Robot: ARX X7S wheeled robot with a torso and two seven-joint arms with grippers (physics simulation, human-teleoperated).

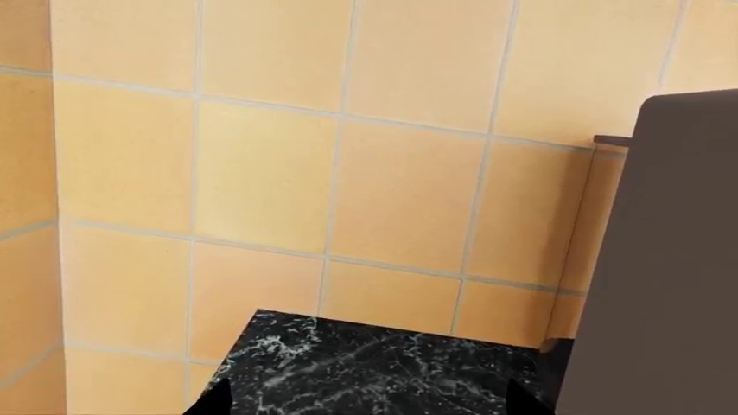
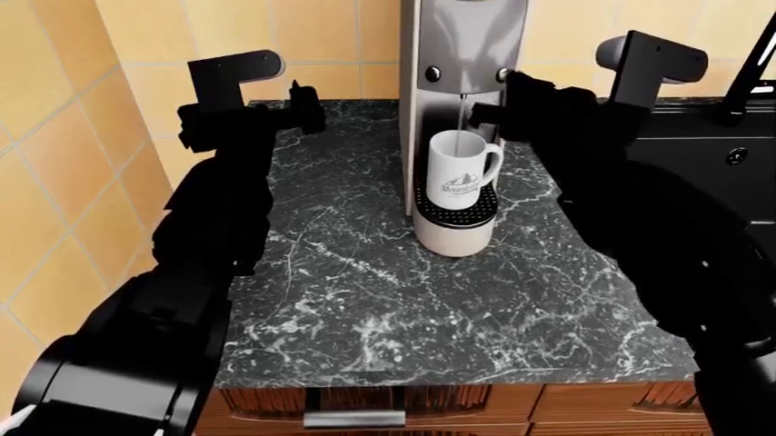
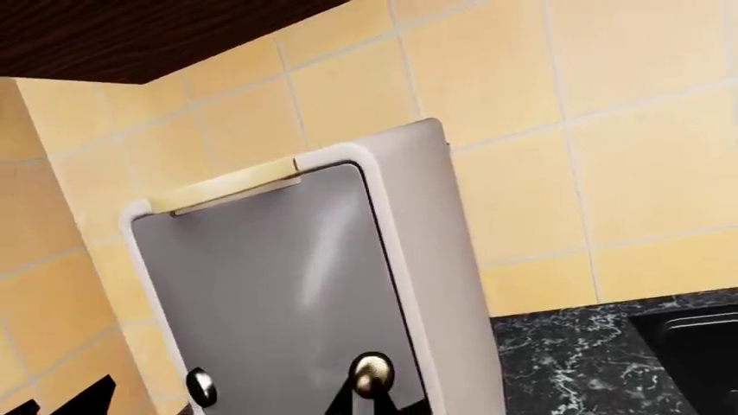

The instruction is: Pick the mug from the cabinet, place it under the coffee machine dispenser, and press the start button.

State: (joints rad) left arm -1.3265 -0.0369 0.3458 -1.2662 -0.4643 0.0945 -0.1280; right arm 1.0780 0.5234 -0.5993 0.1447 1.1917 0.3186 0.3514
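Mug (image 2: 461,171) sits on the drip tray under the coffee machine dispenser (image 2: 462,54); my right end effector (image 2: 488,111), empty, spread unclear, has pressed the button (image 3: 372,374).

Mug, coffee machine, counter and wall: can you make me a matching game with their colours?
Things:
1. mug
2. coffee machine
3. counter
4. wall tiles

Colours:
A. black with white marbling
B. yellow-orange
C. white with a grey logo
D. silver-grey

Right pairs: 1-C, 2-D, 3-A, 4-B.
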